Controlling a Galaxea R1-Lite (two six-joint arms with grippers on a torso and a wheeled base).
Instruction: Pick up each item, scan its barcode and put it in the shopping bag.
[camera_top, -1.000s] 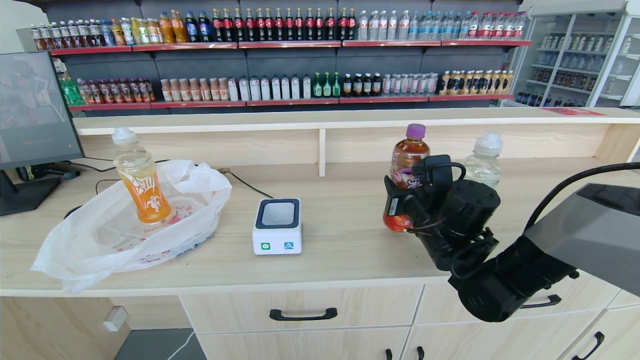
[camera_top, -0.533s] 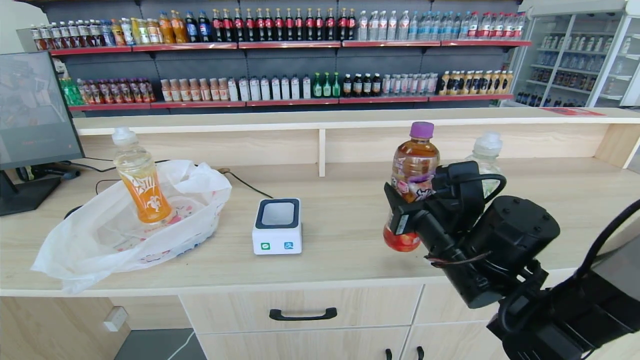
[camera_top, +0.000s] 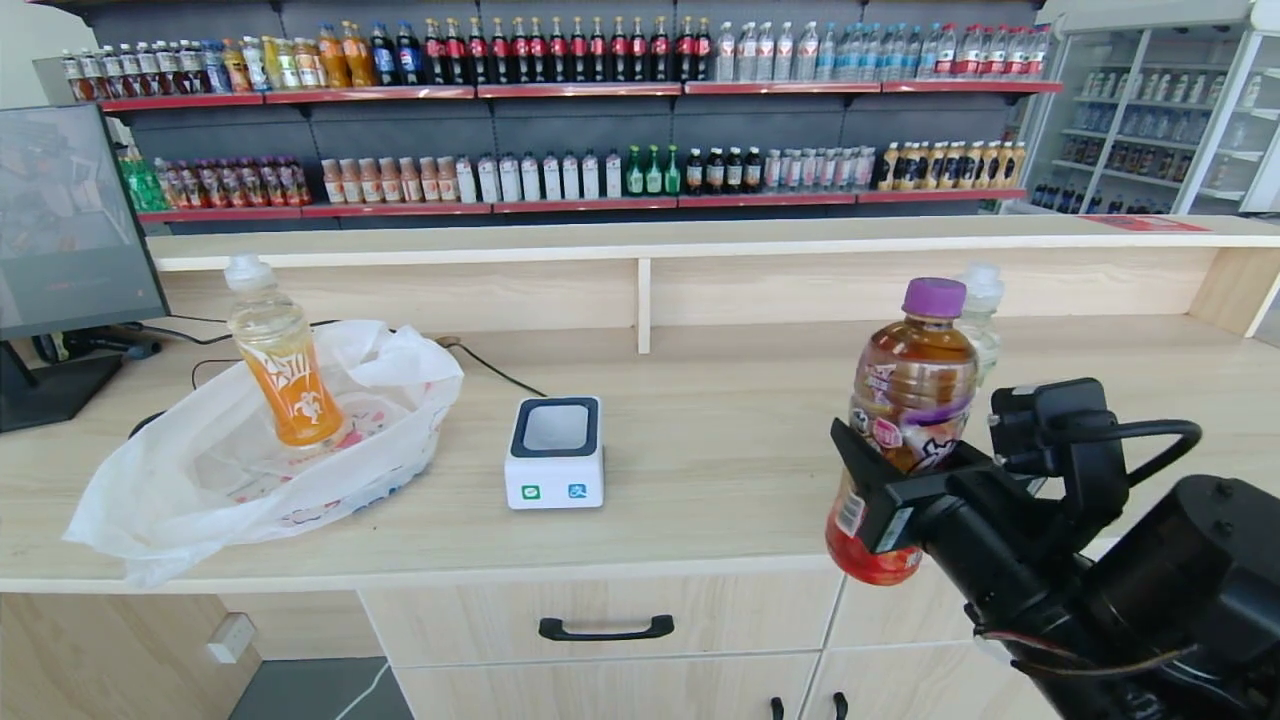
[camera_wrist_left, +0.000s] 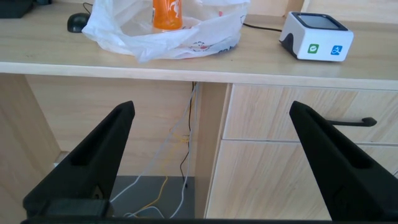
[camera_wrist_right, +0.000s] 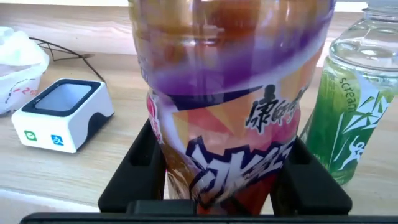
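While the right hand (camera_top: 903, 485) grips the bottle (camera_top: 915, 390) low on its label, it looks full, stiff and slick, so a firm hold near the middle seems safest.

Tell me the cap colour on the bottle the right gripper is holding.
Purple cap on the bottle in the right gripper; clearest in head view.

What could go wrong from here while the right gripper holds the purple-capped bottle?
The right gripper holds the purple-capped bottle low on its body, so it might tip or slip. The orange bottle standing upright in the shopping bag could be knocked over when this one goes in.
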